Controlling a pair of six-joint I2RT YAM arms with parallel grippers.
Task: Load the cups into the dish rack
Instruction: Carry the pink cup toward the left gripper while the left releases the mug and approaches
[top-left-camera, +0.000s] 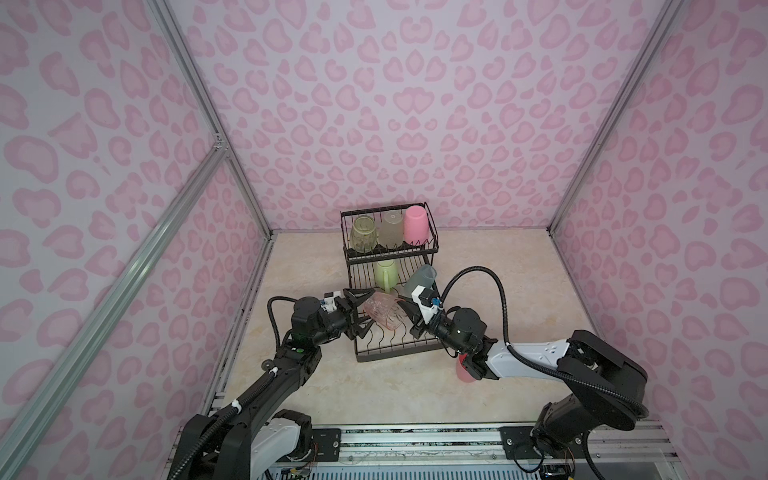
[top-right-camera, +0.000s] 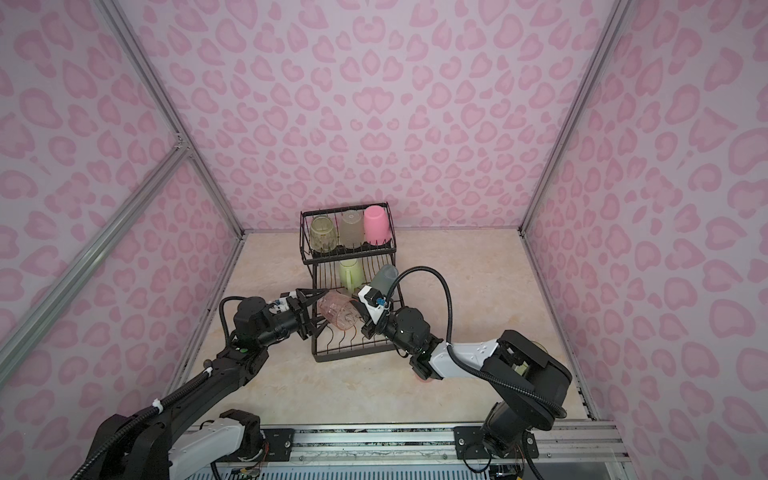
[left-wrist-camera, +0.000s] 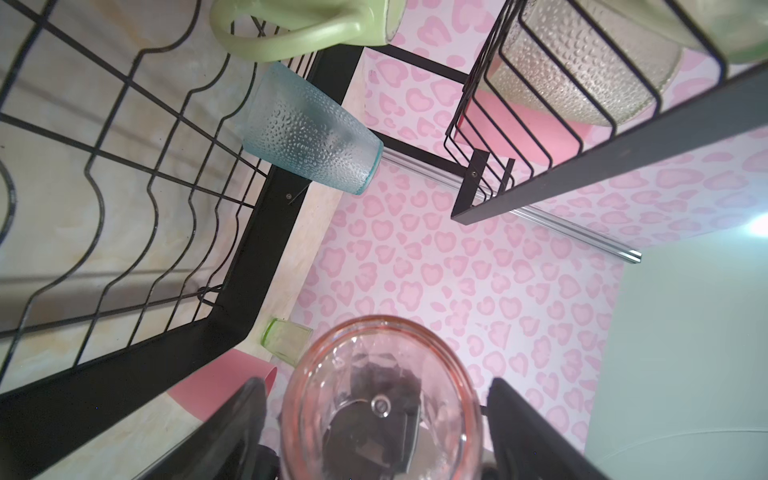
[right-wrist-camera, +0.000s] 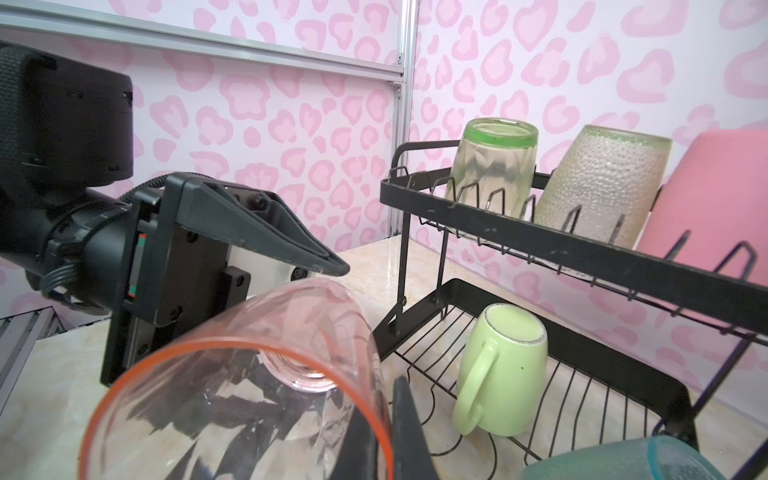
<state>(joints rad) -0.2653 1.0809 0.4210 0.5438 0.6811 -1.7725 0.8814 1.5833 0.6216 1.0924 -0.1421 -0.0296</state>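
From my station I see the pink-orange translucent plastic cup (top-left-camera: 382, 313) lying on its side in the air, just above the front half of the lower tray (top-left-camera: 399, 352) of the black wire two-tier dish rack (right-wrist-camera: 540, 245), with an arm at each end of it. My right hand (top-left-camera: 402, 307) is clamped tight on the cup's wall at the orange rim. The right wrist view shows one black finger (right-wrist-camera: 409, 419) outside the mouth and the other showing through from inside. My left hand (top-left-camera: 369, 308) stands wide around the base end. In the left wrist view its two black fingers (left-wrist-camera: 245, 428) flank the base with a thin gap on either side, and I cannot tell whether either one touches. In the raised basket (top-left-camera: 390, 250) three cups stand mouth down in a row: a yellow-green faceted cup (top-left-camera: 363, 237), a frosted grey-olive dimpled cup (top-left-camera: 390, 230) and an opaque pink cup (top-left-camera: 417, 226). Below them, on the lower tray, a pale green handled mug (top-left-camera: 386, 274) stands upside down. Beside it a translucent teal dimpled cup (top-left-camera: 419, 278) is tilted, leaning on the tray's right side rail. Two more sit on the pale marbled bench (top-left-camera: 332, 386) outside the rack. One is a second opaque pink cup (top-left-camera: 463, 372), mostly hidden under my right arm. The other is a small yellow-green cup (left-wrist-camera: 286, 340) near it, which shows in the left wrist view.
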